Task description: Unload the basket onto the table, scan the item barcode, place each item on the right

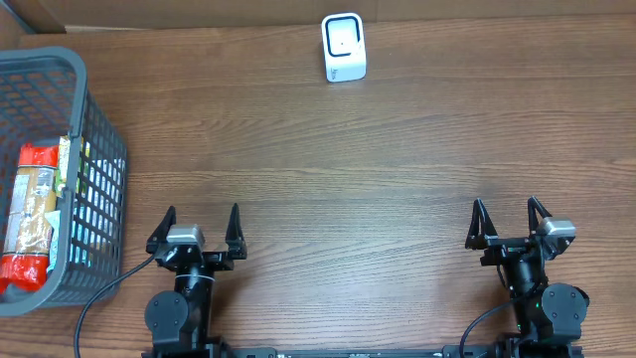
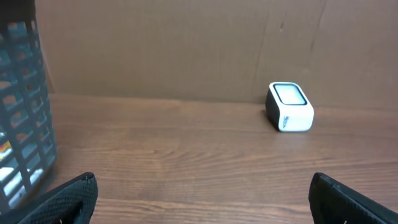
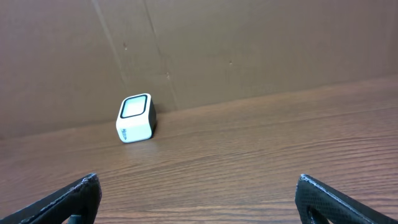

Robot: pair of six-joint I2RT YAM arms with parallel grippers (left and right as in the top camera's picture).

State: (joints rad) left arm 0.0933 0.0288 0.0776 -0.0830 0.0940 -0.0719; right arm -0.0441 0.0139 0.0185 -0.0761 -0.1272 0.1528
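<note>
A gray basket [image 1: 102, 139] is seen at the left edge of the brown table [image 1: 348, 169]. A long packet [image 1: 30, 214] with red ends is laid inside the basket. A small white scanner [image 1: 344, 47] is set at the far side of the table, close to a brown cardboard wall [image 2: 155, 43] and well apart from the basket. The left claw [image 1: 202, 215] is seen near the front edge, beside the basket, with its fingers spread wide apart and nothing held. The right claw [image 1: 507, 207] is seen at the front right, also spread wide, with nothing held.
</note>
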